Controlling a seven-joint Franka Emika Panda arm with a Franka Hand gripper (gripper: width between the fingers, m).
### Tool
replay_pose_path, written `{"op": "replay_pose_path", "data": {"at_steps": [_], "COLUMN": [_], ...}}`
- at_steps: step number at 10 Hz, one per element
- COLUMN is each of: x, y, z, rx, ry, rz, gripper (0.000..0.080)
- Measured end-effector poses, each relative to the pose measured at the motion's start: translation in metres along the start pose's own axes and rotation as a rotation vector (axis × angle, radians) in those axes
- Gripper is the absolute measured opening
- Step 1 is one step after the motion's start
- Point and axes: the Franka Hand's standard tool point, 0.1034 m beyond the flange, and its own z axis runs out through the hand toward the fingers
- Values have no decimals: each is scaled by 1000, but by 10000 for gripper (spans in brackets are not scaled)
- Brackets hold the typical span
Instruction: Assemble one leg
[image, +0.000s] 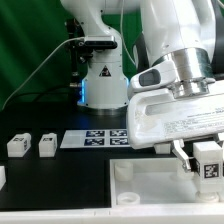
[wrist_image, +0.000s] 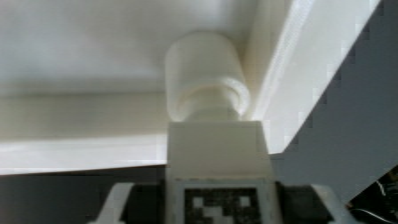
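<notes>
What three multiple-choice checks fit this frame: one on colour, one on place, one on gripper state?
1. What colour is the table?
A) black
B) white
C) wood brown

2. Where is the leg nearest the gripper?
A) lying flat on the table
B) held up by the panel, at the exterior view's right
C) out of every view

3. What state is the gripper in?
A) open and empty
B) shut on the leg
C) not in view

Answers:
1 A: the bare surface around the parts is black.
2 B: the exterior view shows it off the table, at the panel's edge.
3 B: the wrist view shows the leg between the fingers.
</notes>
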Motion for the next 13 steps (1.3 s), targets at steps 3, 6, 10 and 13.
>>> {"op": "replay_pose_path", "data": {"at_steps": [3,6,10,13], "x": [1,-10,-9,0], "y": [1,-4,-5,-3], "z": [-1,3,3,6], "rx": [-1,-53,-69,-66], "ry": [-3,23,12,-15], "rz": [-1,14,-15,-5], "gripper": [290,290,290,290]}}
